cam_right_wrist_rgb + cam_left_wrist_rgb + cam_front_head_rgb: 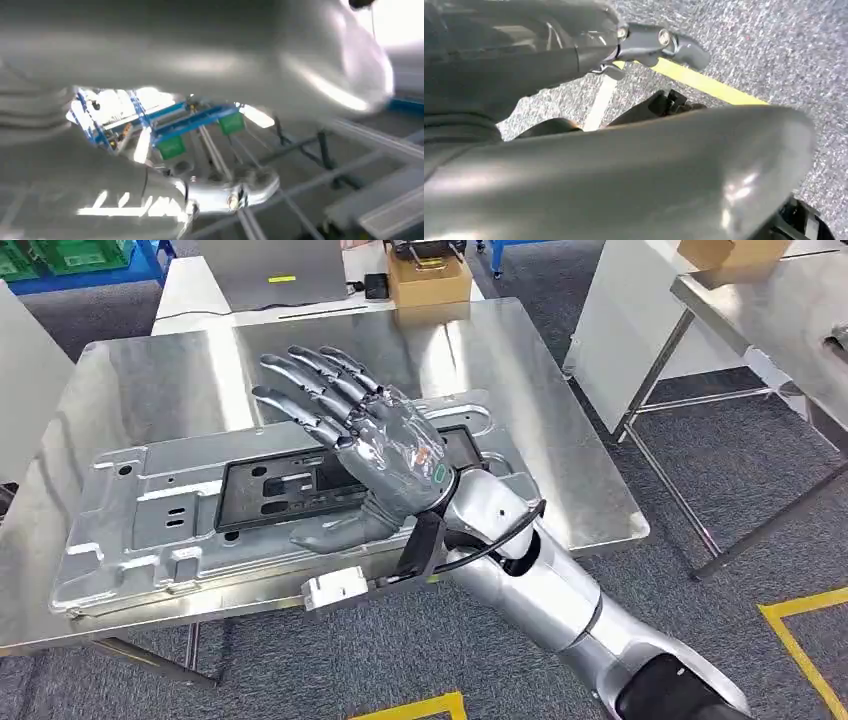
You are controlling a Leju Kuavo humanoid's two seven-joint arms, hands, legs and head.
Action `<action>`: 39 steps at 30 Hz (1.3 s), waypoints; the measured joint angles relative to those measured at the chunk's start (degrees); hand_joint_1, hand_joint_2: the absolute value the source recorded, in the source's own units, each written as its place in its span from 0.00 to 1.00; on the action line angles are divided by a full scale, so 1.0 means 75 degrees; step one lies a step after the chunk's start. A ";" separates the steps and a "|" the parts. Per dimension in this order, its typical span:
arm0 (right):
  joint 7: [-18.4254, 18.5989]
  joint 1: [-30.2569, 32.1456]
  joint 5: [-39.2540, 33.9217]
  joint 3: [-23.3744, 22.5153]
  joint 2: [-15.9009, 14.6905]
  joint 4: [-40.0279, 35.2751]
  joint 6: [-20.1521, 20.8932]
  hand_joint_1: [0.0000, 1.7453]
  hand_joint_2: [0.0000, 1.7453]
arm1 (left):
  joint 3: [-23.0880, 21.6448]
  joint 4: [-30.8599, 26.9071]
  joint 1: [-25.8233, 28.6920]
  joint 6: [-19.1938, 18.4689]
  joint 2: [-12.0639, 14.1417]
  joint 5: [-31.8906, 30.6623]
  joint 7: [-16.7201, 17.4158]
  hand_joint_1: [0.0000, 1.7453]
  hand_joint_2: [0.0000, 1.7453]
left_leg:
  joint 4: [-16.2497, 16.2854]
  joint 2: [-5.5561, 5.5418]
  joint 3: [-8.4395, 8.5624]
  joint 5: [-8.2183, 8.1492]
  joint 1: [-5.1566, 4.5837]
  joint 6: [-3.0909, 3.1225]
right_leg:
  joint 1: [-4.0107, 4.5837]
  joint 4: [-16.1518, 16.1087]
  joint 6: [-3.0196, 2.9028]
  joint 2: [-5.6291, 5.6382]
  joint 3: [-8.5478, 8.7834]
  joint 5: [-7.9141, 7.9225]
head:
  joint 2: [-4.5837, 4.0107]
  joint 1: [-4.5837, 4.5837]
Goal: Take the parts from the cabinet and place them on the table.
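Heads up: your right hand [385,445] hovers centre frame, fingers spread, holding nothing, over the metal part [200,530] lying flat on the table [560,420]. Its near edge lies just inside the table's near edge. Left hand [574,50]: can't tell

Factory/workshop floor. Stainless steel table [560,440] carrying a stamped sheet-metal panel [150,530], second steel table [770,310] far right, grey carpet-type floor [690,430] with yellow marking tape [800,635], green bins [60,255] on blue racking far left, cardboard box [430,280] and laptop [275,270] behind.
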 joint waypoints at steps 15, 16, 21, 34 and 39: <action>-0.0253 0.0045 -0.0151 0.0157 0.0128 0.0009 -0.0035 0.00 0.00 | 0.0163 -0.0049 -0.0054 0.0219 0.0207 0.0379 -0.0099 0.00 0.00 | -0.0799 -0.0042 0.1039 0.0180 0.0171 0.0146 | -0.0089 0.0804 0.0429 -0.0001 -0.1130 -0.0116 | 0.0000 -0.0009; -0.0259 0.0048 -0.0177 0.0190 0.0180 0.0009 -0.0047 0.00 0.00 | 0.0184 -0.0058 -0.0073 0.0239 0.0239 0.0414 -0.0125 0.00 0.00 | -0.0798 -0.0022 0.0948 0.0257 0.0145 0.0191 | -0.0083 0.1410 0.0422 0.0000 -0.1259 -0.0600 | 0.0000 0.0026; -0.0341 0.0126 -0.0291 0.0362 0.0329 -0.0006 -0.0172 0.00 0.00 | 0.0286 -0.0102 -0.0149 0.0321 0.0481 0.0437 -0.0300 0.00 0.00 | -0.0776 0.0007 0.0512 0.0602 0.0056 0.0195 | -0.0061 0.1953 0.0351 0.0001 -0.0785 -0.0326 | 0.0000 0.0090; -0.0691 0.0626 -0.0965 0.0461 0.0577 -0.0198 -0.0286 0.00 0.00 | 0.0326 -0.0146 -0.0118 0.0455 0.0889 0.0425 -0.0113 0.00 0.00 | 0.1452 0.0003 -0.0159 -0.0626 0.0106 -0.0184 | 0.0037 -0.0001 -0.0047 -0.0053 -0.0372 0.0332 | 0.0000 -0.0064; -0.0909 0.0936 -0.1230 0.0525 0.0685 0.0288 -0.0181 0.00 0.00 | 0.0280 -0.0154 -0.0197 0.0455 0.0859 0.0312 -0.0131 0.00 0.00 | -0.0662 0.0002 0.1542 -0.0105 0.0214 -0.0326 | 0.0004 0.0219 0.0146 -0.0037 -0.1005 0.0709 | 0.0000 -0.0099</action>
